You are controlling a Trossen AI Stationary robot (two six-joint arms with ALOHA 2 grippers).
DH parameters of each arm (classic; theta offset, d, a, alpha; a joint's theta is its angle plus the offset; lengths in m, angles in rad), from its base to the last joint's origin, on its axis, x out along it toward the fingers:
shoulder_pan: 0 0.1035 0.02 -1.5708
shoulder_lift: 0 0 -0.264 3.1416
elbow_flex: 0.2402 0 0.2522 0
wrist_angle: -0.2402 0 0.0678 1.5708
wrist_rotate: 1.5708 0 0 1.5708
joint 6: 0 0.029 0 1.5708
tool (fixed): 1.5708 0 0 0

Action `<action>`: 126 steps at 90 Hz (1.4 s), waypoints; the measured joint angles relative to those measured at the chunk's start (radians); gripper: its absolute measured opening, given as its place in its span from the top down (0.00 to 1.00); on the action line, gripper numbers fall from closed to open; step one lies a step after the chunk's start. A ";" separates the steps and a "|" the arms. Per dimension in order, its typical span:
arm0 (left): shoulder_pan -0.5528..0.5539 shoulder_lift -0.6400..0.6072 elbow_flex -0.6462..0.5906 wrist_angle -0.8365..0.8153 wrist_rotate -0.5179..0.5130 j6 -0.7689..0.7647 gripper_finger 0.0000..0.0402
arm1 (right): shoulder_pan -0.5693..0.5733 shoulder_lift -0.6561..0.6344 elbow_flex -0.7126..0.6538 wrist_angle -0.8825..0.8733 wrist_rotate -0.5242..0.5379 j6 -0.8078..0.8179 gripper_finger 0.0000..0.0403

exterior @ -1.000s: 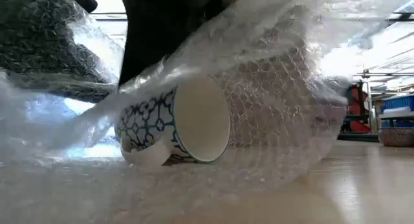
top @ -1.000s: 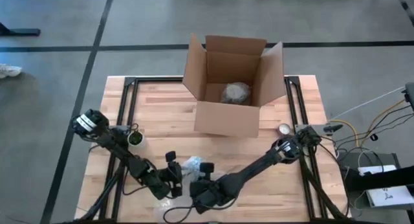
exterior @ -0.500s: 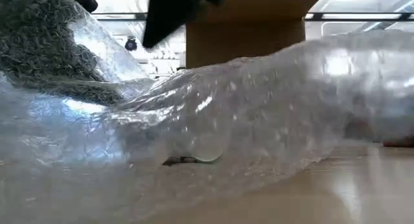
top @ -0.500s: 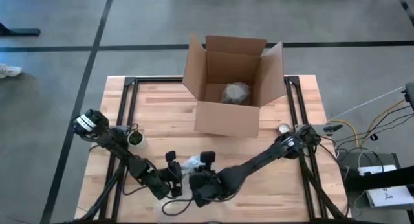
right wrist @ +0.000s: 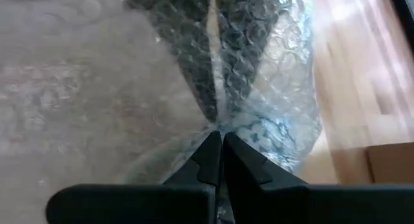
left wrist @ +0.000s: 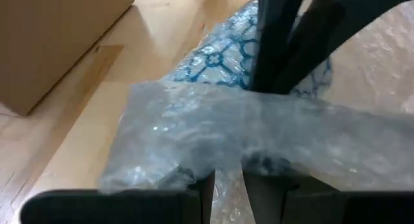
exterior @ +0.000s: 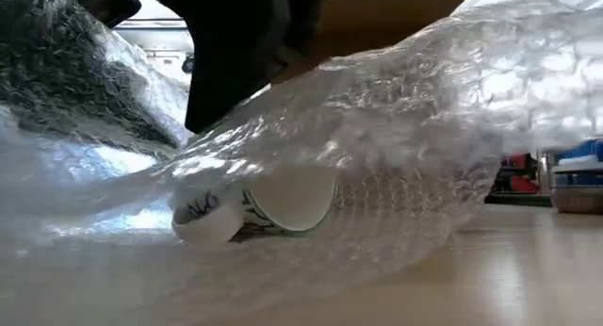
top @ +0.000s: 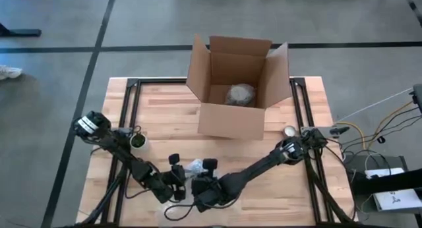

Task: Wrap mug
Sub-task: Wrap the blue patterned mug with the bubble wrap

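- The bubble wrap (exterior: 396,128) is clear, glossy plastic, its rows of small air cells catching the light.
- The mug (exterior: 273,199) looks like glazed ceramic: smooth white inside, blue pattern on the outside.
- The bench (top: 165,116) is pale wood in joined strips, with a light sheen.
- The cardboard box (top: 234,119) is matt brown corrugated board.
- The right claw (right wrist: 217,160) has matt black fingers, pressed together on the film.
- The left claw (left wrist: 226,185) is the same matt black.

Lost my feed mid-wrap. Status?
Left hand open at wrap. Right hand shut on wrap, pulling it over mug. Mug on its side, partly covered. Box behind, clear of the work.
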State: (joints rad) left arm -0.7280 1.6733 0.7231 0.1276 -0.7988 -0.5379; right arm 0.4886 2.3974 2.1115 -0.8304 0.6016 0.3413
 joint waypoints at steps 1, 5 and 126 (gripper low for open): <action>0.000 0.000 0.000 -0.001 0.001 0.001 0.85 | 0.001 0.000 0.002 -0.002 -0.001 -0.003 1.00; 0.000 0.000 0.000 -0.004 0.004 0.006 0.85 | 0.003 -0.004 0.011 -0.009 -0.004 -0.025 1.00; 0.019 0.005 0.000 0.005 -0.011 0.005 0.85 | -0.010 -0.079 -0.079 -0.063 -0.120 -0.329 0.50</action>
State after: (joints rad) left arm -0.7095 1.6778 0.7231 0.1322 -0.8095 -0.5330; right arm 0.4787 2.3189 2.0327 -0.8936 0.4816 0.0123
